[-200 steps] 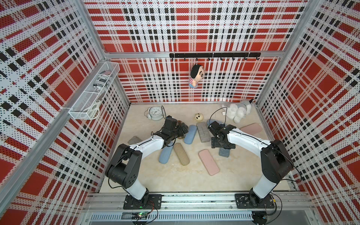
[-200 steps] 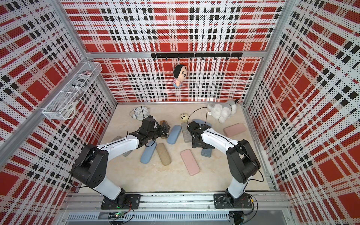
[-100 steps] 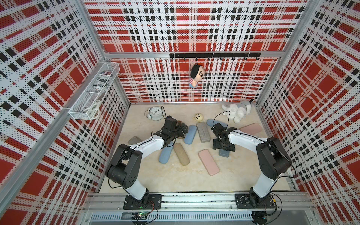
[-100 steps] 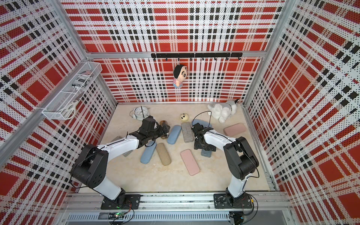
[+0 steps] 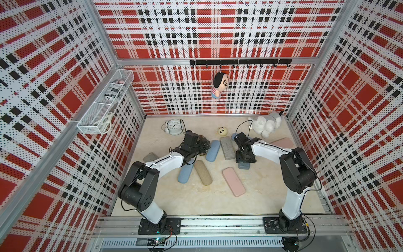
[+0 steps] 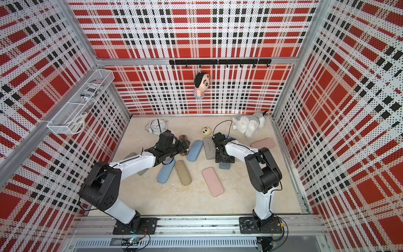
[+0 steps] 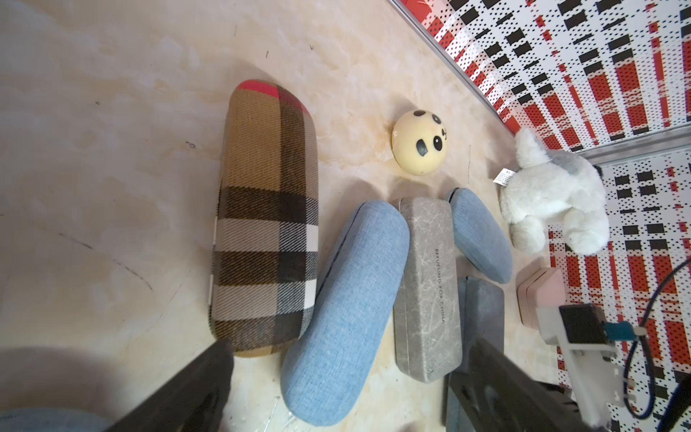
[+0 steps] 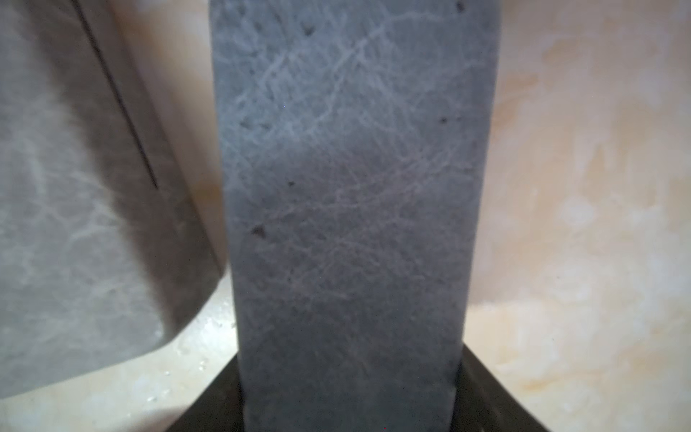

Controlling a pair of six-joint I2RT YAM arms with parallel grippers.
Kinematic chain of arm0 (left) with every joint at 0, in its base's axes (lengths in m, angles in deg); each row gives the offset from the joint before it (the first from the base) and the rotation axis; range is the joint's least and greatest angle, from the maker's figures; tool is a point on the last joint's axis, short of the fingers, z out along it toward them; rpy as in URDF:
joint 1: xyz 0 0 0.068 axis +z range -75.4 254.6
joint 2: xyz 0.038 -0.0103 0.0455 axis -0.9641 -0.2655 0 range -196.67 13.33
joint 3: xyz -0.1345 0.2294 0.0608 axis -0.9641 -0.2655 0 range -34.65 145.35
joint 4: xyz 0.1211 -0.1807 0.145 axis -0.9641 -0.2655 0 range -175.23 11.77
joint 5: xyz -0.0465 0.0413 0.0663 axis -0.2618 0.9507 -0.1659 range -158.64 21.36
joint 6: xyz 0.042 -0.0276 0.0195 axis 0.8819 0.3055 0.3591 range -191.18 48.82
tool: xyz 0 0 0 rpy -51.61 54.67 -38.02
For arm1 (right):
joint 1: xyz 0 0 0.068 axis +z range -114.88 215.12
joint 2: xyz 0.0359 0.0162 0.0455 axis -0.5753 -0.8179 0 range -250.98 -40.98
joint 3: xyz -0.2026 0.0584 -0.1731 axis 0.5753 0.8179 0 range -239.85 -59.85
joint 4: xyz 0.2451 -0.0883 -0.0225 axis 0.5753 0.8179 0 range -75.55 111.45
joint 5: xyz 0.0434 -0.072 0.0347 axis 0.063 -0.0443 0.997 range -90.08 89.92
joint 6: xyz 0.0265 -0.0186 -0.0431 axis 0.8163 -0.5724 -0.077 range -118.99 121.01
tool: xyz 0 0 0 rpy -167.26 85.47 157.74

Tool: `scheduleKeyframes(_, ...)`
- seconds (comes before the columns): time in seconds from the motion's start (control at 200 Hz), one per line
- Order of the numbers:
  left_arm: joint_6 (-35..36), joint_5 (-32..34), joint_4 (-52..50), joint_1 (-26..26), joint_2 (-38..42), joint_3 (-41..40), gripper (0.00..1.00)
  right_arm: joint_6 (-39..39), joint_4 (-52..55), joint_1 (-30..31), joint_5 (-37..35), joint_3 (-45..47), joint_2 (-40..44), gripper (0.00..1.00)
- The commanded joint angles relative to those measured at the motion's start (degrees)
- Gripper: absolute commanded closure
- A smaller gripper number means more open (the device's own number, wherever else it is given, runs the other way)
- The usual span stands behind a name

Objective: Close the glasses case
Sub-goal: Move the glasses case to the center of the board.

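Right wrist view: the dark slate glasses case (image 8: pixel 347 187) is seen lying flat, running lengthwise out from the right gripper (image 8: pixel 349 396).
Right gripper state: its jaws are pressed against both long sides of the case, with no gap to be seen, so the case is taken as clamped across its width.
Reason for the hold: the case is probably being squeezed or steadied so that the lid seats. Whether the lid is fully down cannot be told.
Case position: in a top view the case (image 5: pixel 243 165) is found right of centre on the table, mostly hidden under the right gripper (image 5: pixel 244 156), just beside the light grey lettered case (image 5: pixel 227 147).
Left gripper: its fingers are held wide apart and nothing is gripped. It (image 7: pixel 349 348) is poised low over the plaid case (image 7: pixel 265 224) and a blue fabric case (image 7: pixel 347 299), probably kept clear of the other arm's work.
Surface: a beige marble-look tabletop (image 5: pixel 196 203) is strewn with closed cases in blue, tan and pink. A panda-faced ball (image 7: pixel 418 142), a white plush dog (image 7: pixel 553 202) and an alarm clock (image 5: pixel 173 127) are set towards the back.
Room: the cell is walled with perforated red plaid panels. A wire basket (image 5: pixel 104 104) is hung on one side wall, and a doll (image 5: pixel 219 84) is hung from a hook rail (image 5: pixel 239 62).
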Motion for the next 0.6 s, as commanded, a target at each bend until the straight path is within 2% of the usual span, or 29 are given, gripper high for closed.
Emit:
scheduleKeyframes(0.0, -0.1, 0.8, 0.4, -0.3, -0.4, -0.6, 0.02, -2.8, 0.2, -0.2, -0.4, -3.1, -1.9, 0.36)
scheduleKeyframes(0.281, 0.2, 0.9, -0.1, -0.2, 0.3, -0.8, 0.02, -4.2, 2.6, -0.2, -1.1, -5.6, -0.3, 0.17)
scheduleKeyframes(0.466, 0.3, 0.8, 0.2, 0.1, 1.4, -1.9, 0.02, -5.7, 4.3, 0.7, 0.1, -6.8, 3.1, 0.12)
scheduleKeyframes(0.596, 0.2, 0.6, 0.7, 0.3, 2.1, -3.1, 0.02, -7.7, 4.3, 2.0, 0.5, -10.5, 0.8, 0.11)
